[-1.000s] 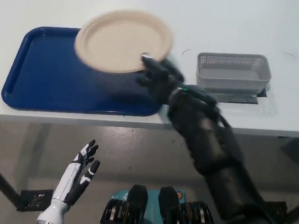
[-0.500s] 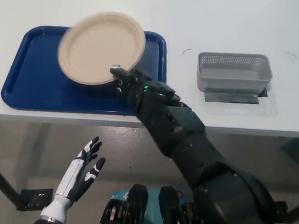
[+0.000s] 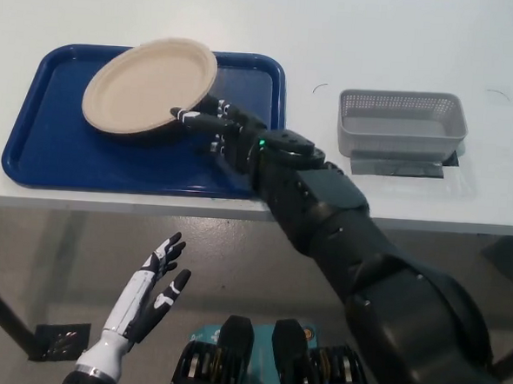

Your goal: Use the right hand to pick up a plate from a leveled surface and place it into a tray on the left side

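Table: one white top, stretching away behind and to both sides of the right hand; its front edge runs just under the forearm, with bare room beyond the tray and to the right.
Tray: one blue tray with a raised rim, lying under and left of the right hand; its floor is open to the left and in front of the plate.
Basket: one grey mesh basket, well apart to the right of the right hand.
Plate: one beige round plate, over the tray's far middle, tilted, its right edge at the fingertips.
Right hand: one black hand, fingers closed on the plate's rim, above the tray's right half.
Left hand: one white hand, below the table edge, fingers spread, holding nothing.
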